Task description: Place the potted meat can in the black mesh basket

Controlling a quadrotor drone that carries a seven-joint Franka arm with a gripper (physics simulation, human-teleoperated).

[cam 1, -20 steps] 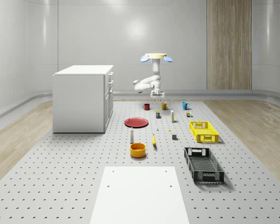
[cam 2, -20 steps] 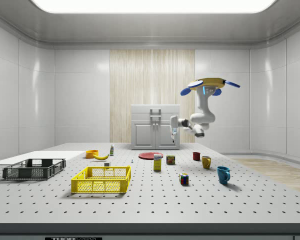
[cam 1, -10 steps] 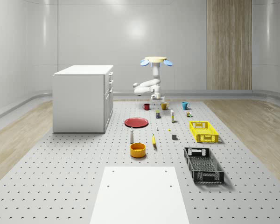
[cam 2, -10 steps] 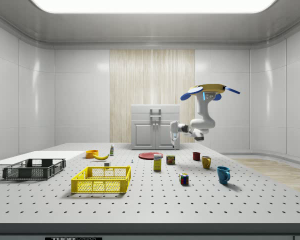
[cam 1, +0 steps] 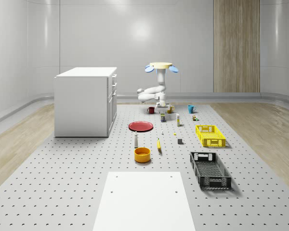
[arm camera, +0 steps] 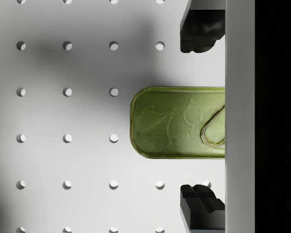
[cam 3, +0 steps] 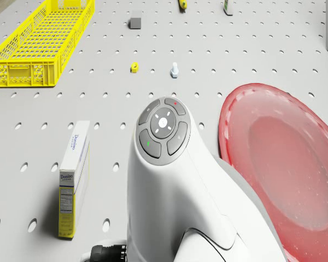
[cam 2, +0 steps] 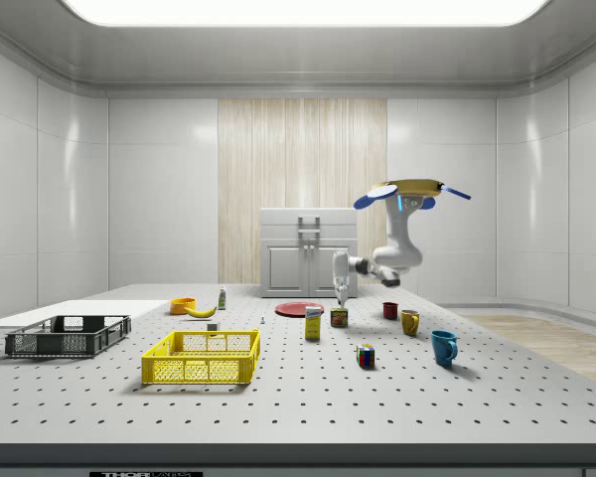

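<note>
The potted meat can stands on the perforated table, its green-gold lid facing the wrist camera. My gripper is open just above it, one finger on each side of the can and both apart from it. In the side view the gripper hangs right over the can. The drone hovers above the far middle of the table, behind the can. The black mesh basket lies near the table's front at the whole-scene view's right, far from the gripper.
A red plate and a sugar box flank the arm. Mugs stand close behind the can. A yellow basket sits between the can and the black basket. A white cabinet stands at the whole-scene view's left.
The drone has sunk lower and the arm has folded downward, bringing the gripper from well above the table to just over the can.
</note>
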